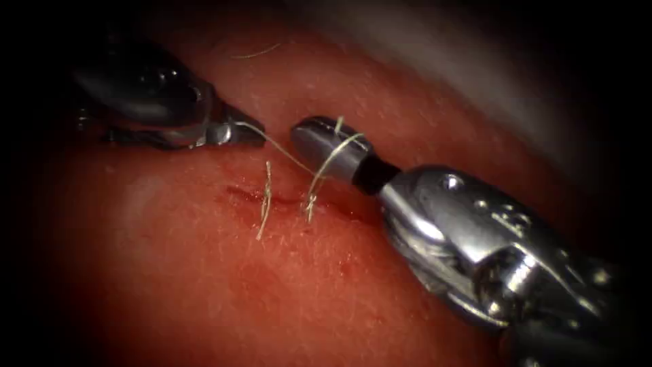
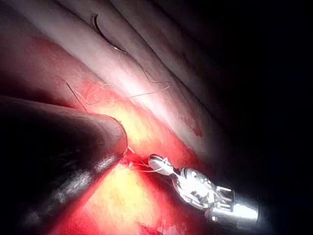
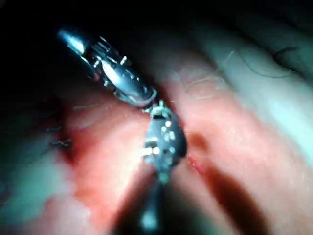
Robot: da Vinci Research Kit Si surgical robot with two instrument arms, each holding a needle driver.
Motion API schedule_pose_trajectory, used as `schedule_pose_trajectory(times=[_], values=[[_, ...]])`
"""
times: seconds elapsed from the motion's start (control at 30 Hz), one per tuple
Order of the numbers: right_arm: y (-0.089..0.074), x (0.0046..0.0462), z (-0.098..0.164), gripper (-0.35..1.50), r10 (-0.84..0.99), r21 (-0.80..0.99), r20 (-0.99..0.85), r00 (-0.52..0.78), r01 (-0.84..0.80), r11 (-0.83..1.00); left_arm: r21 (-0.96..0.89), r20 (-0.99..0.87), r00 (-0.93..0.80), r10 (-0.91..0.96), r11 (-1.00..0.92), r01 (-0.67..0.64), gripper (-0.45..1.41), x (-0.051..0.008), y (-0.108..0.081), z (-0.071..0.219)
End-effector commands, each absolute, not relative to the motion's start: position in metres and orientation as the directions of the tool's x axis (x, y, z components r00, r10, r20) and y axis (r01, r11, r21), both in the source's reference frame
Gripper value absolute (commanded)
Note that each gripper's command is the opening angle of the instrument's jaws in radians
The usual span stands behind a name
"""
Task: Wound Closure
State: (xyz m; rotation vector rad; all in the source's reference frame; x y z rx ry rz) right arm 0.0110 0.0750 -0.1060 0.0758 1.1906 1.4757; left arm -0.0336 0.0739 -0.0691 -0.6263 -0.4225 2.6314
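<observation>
A: Pale thread (image 1: 288, 155) runs from the left tool (image 1: 248, 132), fingers pinching it, looping round the right tool (image 1: 319, 139).

B: Right fingers pressed together, holding the thread's short tail. Needle (image 2: 101, 30) lies on the tissue (image 1: 204, 285), away from the cut (image 1: 285, 200).

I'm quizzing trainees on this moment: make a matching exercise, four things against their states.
1 left gripper
2 right gripper
3 needle
4 cut thread ends

A lies free on pale tissue, away from the cut
B shut on the thread
C stick up at the cut
D shut, thread looped round it, holding the thread's short tail

Pairs: 1-B, 2-D, 3-A, 4-C
</observation>
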Motion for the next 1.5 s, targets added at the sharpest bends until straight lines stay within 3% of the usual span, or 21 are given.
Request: schedule_pose_trajectory(times=[0.03,0.93,1.5], values=[[0.074,0.0120,-0.104,-0.35,0.780,0.679,-0.548,-0.302,-0.706,0.204,-0.377,-0.360,-0.817,0.450,-0.872,-0.313,-0.35,-0.0341,0.074,-0.068],[0.066,0.0128,-0.097,-0.35,0.828,0.634,-0.549,-0.109,-0.700,0.329,-0.465,-0.336,-0.780,0.528,-0.813,-0.350,-0.35,-0.0383,0.091,-0.060],[0.064,0.0147,-0.098,-0.35,0.834,0.656,-0.550,-0.053,-0.646,0.391,-0.288,-0.356,-0.833,0.424,-0.897,-0.334,-0.35,-0.0427,0.097,-0.060]])
